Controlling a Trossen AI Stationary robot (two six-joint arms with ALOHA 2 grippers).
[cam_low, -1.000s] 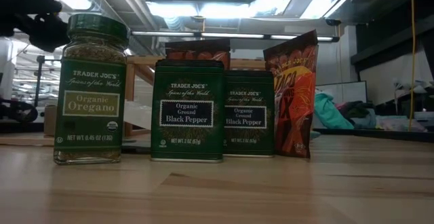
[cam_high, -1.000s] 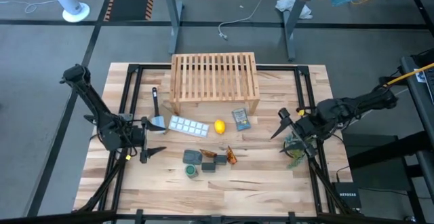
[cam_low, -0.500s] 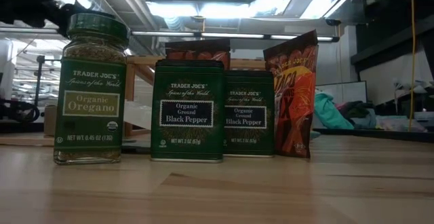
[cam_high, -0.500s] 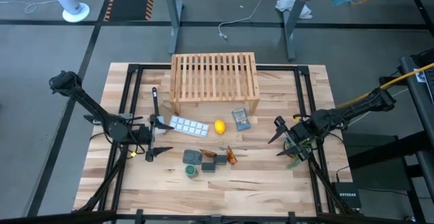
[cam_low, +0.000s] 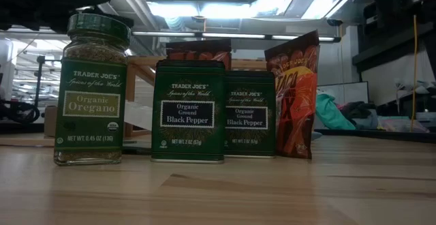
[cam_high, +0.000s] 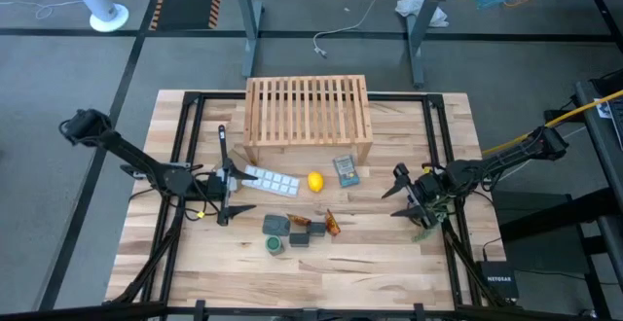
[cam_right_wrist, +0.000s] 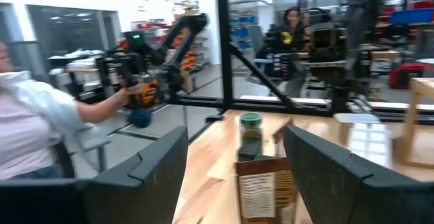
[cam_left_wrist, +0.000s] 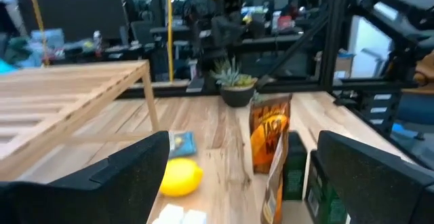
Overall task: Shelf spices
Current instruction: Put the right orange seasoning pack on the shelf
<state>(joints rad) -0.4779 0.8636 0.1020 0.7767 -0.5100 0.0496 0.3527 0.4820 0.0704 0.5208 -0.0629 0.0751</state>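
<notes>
Lying with its long axis across the bench, the shelf (cam_high: 308,119) sits at the far middle, its slatted back of vertical bars facing up at my overhead camera. I count five spices clustered near the front edge, well apart from the shelf: one jar with a green lid (cam_low: 91,90) reading "Trader Joe's Organic Oregano", two dark square boxes (cam_low: 189,111) (cam_low: 250,113) reading "Trader Joe's Organic Ground Black Pepper", and two shiny orange-brown packets (cam_low: 293,92) (cam_low: 198,50), all standing upright with labels toward the low camera. One lemon (cam_high: 315,181), one white tray (cam_high: 270,180) and one blue-grey packet (cam_high: 345,170) lie between them and the shelf. My left pincer (cam_high: 233,191) hovers just left of the cluster, fingers spread wide, holding nothing. My right pincer (cam_high: 396,192) hangs right of it, only partly open and also empty.
</notes>
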